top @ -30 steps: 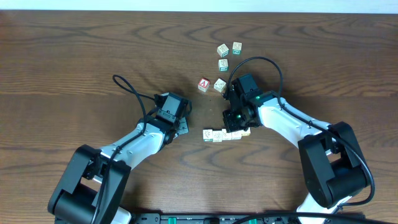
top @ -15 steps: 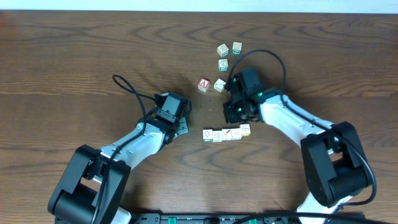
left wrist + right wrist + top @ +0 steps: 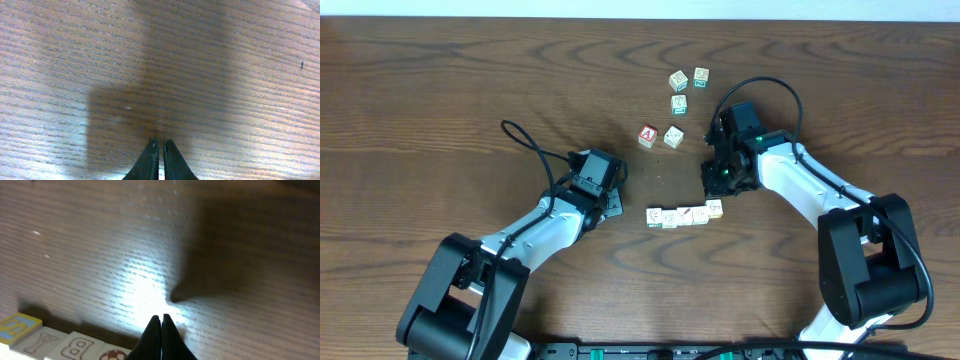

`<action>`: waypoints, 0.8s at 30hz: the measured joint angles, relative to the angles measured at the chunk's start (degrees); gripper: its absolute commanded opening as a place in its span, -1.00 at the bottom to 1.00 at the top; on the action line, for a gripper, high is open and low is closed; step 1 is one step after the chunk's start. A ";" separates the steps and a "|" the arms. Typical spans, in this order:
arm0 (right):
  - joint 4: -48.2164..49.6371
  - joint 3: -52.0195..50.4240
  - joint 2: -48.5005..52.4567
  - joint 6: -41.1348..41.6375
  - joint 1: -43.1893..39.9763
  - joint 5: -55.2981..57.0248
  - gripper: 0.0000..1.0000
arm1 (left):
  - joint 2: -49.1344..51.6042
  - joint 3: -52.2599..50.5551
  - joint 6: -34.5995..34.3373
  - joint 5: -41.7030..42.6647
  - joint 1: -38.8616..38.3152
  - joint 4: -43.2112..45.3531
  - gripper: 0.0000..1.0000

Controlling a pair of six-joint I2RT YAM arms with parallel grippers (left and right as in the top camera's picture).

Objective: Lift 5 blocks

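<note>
Several pale blocks (image 3: pixel 685 215) lie side by side in a short row on the table, right of centre toward the front. In the right wrist view the row's blocks (image 3: pixel 75 347) show at the lower left, letters up. My right gripper (image 3: pixel 712 188) hovers just behind the row's right end, shut and empty; its tips (image 3: pixel 161 316) point at bare wood. My left gripper (image 3: pixel 610 202) rests left of the row, also shut with nothing in it, over bare wood (image 3: pixel 159 141).
More loose cubes sit farther back: a red "A" cube (image 3: pixel 647 136), a pale one beside it (image 3: pixel 673 137), and three near the far edge (image 3: pixel 679 104) (image 3: pixel 678 81) (image 3: pixel 701 76). Cables loop off both wrists.
My right gripper has drawn back up and to the right, off the right end of the block row, uncovering it. The left arm has not moved.
</note>
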 measured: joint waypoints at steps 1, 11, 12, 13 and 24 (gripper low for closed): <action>-0.33 0.00 0.00 0.00 0.00 0.31 -0.98 | 0.00 0.00 0.00 0.02 0.00 -0.02 -0.85; -2.21 0.00 0.00 -0.09 0.00 1.22 -0.97 | -0.04 0.07 0.00 0.22 0.00 -0.28 -0.85; -2.34 0.00 0.00 -0.11 0.00 1.27 -0.97 | -0.04 0.07 0.00 0.22 0.00 -0.28 -0.85; -2.43 0.00 0.00 -0.13 0.00 1.36 -0.98 | -0.04 0.07 0.00 0.22 0.00 -0.28 -0.85; -4.13 0.00 0.00 -0.13 0.00 1.77 -0.97 | -0.04 0.07 0.00 0.22 0.00 -0.28 -0.85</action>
